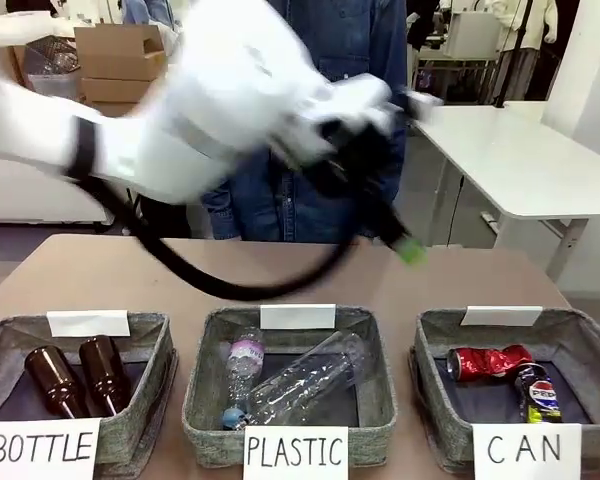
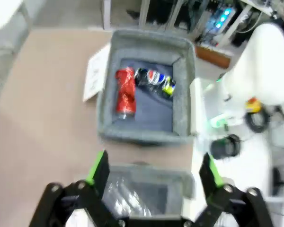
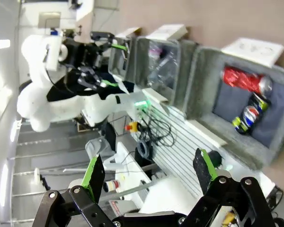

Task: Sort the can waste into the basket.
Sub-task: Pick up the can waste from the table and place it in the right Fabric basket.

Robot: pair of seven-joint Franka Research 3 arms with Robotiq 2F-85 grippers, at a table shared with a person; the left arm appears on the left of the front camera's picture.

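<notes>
Tan tabletop (image 1: pixel 120 275) stretches ahead of me, smooth and matte, with a person in a denim shirt (image 1: pixel 310 120) standing at the far side. Three grey woven baskets sit in a row along my edge. And look at that: both pieces of can waste are already lying in the CAN basket (image 1: pixel 580 345), side by side on its dark lining! The red can (image 1: pixel 488 361) is crumpled and shiny, creased along its length; the dark blue can (image 1: pixel 540 392) with its round logo is dented too, touching the red one.

My left gripper (image 2: pixel 154 170) hangs over the row, jaws spread wide, green pads bare, nothing between them. My right gripper (image 3: pixel 149 171) is likewise spread wide and empty.

I'd judge the sorting finished, since no loose can lies on the table. Clear ribbed plastic bottles (image 1: pixel 290 385) fill the middle basket, and brown glass bottles (image 1: pixel 75 378), glossy and rounded, lie in the one marked BOTTLE.
</notes>
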